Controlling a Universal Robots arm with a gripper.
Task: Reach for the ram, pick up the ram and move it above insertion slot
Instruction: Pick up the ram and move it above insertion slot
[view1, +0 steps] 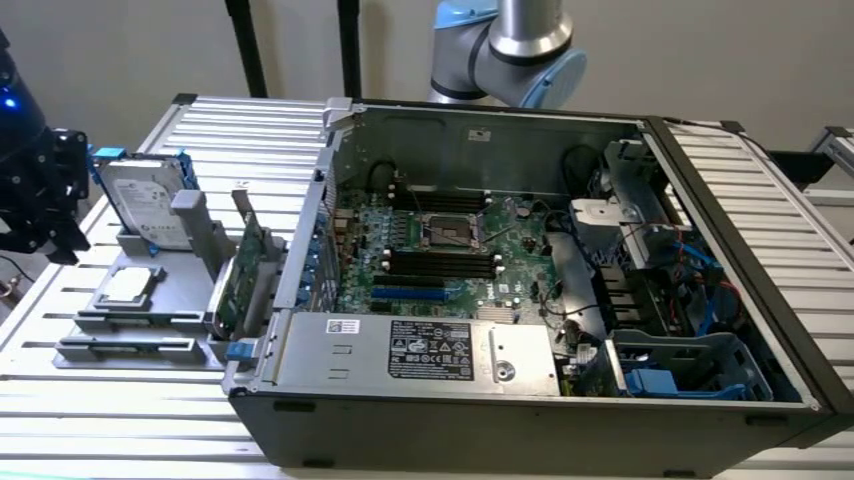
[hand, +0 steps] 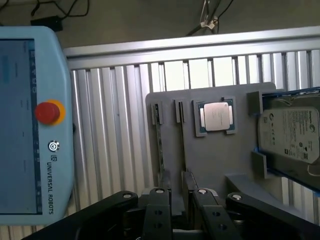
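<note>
Slatted aluminium table (view1: 94, 430) against a plain wall carried the whole setup. A teach pendant (hand: 30, 120) lay on the slats just beside the grey fixture (hand: 220, 160).

Gripper (hand: 180, 195) hung over that fixture near the table's left edge. Its fingers (hand: 160, 210) were spread, with an empty gap between them, pinching nothing.

The ram (hand: 160, 150) sat edge-up in the fixture's outermost groove, the one farthest from the CPU chip (hand: 217, 116). It was well below the fingertips; they weren't touching it. In the exterior view the same stick lay along the fixture's near edge, untouched and not lifted.

Further along the fixture were the chip in its pocket and the hard drive (view1: 140, 200) with blue rails, standing at the far end. An expansion card (view1: 247, 270) stood upright on the side facing the PC.

The open PC case (view1: 534, 420) took up the middle and right of the table, with the power supply (view1: 427, 350) along its near wall. The insertion slot (view1: 441, 262) was one of the parallel black sockets on the motherboard, just above the shorter blue slot (view1: 407, 293). It was well apart from the ram, with nothing over it.

The arm (view1: 514, 45) rose behind the case at the table's far edge.
</note>
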